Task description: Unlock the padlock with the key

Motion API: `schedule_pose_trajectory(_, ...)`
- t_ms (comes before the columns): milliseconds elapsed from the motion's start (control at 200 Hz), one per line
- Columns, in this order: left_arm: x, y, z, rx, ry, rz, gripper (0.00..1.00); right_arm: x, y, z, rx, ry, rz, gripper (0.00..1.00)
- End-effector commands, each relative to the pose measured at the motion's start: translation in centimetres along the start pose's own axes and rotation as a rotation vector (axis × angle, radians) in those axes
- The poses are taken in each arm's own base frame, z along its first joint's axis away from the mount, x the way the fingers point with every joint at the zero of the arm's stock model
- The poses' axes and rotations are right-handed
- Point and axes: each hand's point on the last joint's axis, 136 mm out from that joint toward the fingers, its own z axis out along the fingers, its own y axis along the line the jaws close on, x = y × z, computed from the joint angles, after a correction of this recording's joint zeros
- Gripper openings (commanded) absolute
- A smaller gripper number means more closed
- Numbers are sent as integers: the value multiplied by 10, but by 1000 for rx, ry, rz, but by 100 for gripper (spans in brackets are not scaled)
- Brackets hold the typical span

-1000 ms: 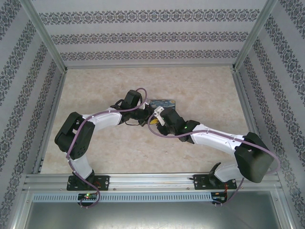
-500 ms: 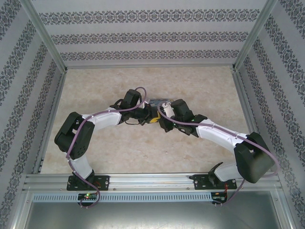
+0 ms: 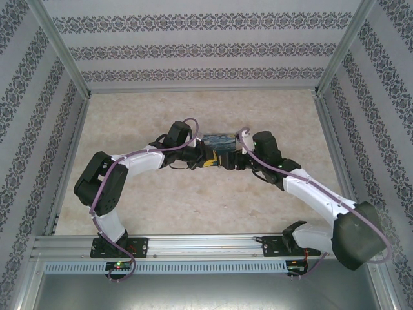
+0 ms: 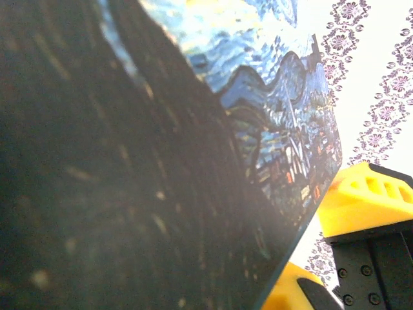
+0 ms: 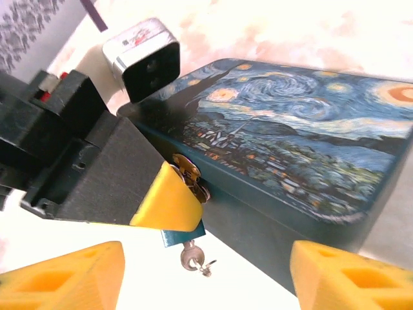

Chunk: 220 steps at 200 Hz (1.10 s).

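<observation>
The padlock (image 5: 183,234) hangs at the front edge of the starry-night box (image 5: 303,139), just under a brassy clasp (image 5: 191,175). Only a sliver of its blue body shows below the yellow finger of the left gripper (image 3: 205,159), which is closed narrow and, judging by the right wrist view, pinches the lock to steady it. The key (image 5: 192,260) sits in the underside of the padlock with its small silvery head dangling free above the table (image 3: 193,110). The right gripper (image 5: 206,274) has its jaws spread wide and holds nothing. Its two yellow fingers frame the key from either side, near it but not touching. The step in hand looks like closing on the key head and turning it, and most of the risk lies there. The head is tiny and hangs loose, so one finger could reach it first and swing it aside, or tug the key out of the lock. The left finger sits just beside the key, so closing too high could strike that finger rather than the key. A twist that is not in line with the lock could drag the padlock out of the left pinch or shift the box. How deep the key is seated cannot be told from these views.
</observation>
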Motion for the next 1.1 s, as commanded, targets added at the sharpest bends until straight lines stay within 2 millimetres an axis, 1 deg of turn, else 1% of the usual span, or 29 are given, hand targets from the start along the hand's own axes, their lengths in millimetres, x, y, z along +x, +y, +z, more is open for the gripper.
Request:
schedule_pose_trajectory(0, -3, 15, 3, -41, -9, 9, 0, 2, 2, -4, -25, -19, 52, 72)
schedule_pose_trajectory(30, -3, 18, 3, -47, -12, 12, 0, 3, 3, -4, -25, -20, 61, 73)
schedule_pose_trajectory(90, -4, 22, 4, -58, -18, 18, 5, 6, 1, -3, -20, -21, 77, 76)
schedule_pose_trajectory(175, -4, 27, 5, -71, -20, 31, 16, 10, -2, -1, -9, -23, 111, 77)
schedule_pose_trajectory(345, -2, 38, 8, -85, -18, 28, 42, 17, -3, 6, 8, -28, 174, 78)
schedule_pose_trajectory(410, 0, 39, 8, -78, -18, 23, 49, 21, -3, 9, 12, -22, 184, 79)
schedule_pose_trajectory(530, 3, 37, 3, -70, -22, 26, 58, 28, 0, 14, 14, -10, 199, 79)
schedule_pose_trajectory(714, 9, 30, -11, -70, -46, 49, 67, 45, 2, 27, 17, 26, 213, 81)
schedule_pose_trajectory(844, 4, 22, -25, -73, -86, 67, 72, 53, 2, 41, 16, 52, 226, 81)
schedule_pose_trajectory(959, -2, 14, -39, -93, -124, 100, 78, 52, -4, 51, 40, 51, 228, 81)
schedule_pose_trajectory(1094, -9, 9, -54, -126, -162, 132, 84, 41, -12, 61, 62, 40, 219, 81)
